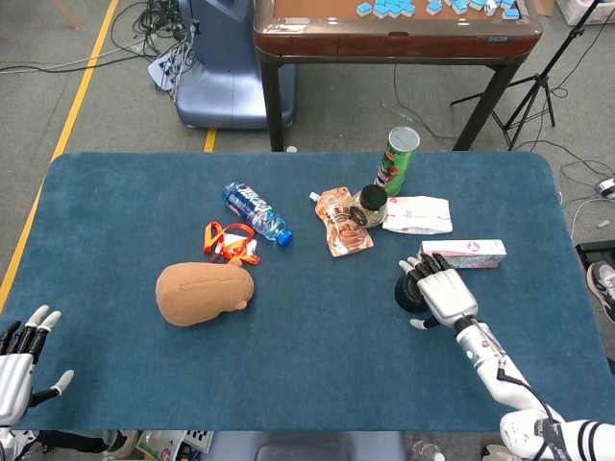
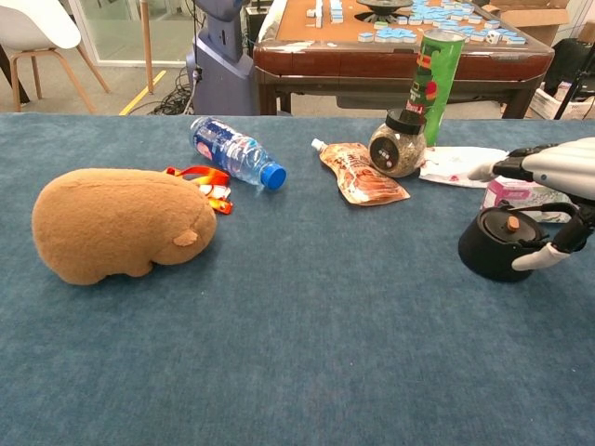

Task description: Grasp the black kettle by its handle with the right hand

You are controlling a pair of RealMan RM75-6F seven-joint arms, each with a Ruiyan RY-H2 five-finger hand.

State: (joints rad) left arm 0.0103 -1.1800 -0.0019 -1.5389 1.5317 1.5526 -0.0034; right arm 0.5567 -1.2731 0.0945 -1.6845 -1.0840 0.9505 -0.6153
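The black kettle is squat, with a small orange knob on its lid, and stands on the blue table at the right. In the head view only its left edge shows from under my right hand. In the chest view my right hand hovers over the kettle's handle side, fingers stretched out above the lid and the thumb low beside the body. The fingers are not closed around the handle. My left hand hovers over the table's near left corner, fingers spread, holding nothing.
A pink box lies just behind the kettle, a white packet beyond it. Further back stand a jar and a green can, beside a pouch. A water bottle, orange straps and a brown plush lie left.
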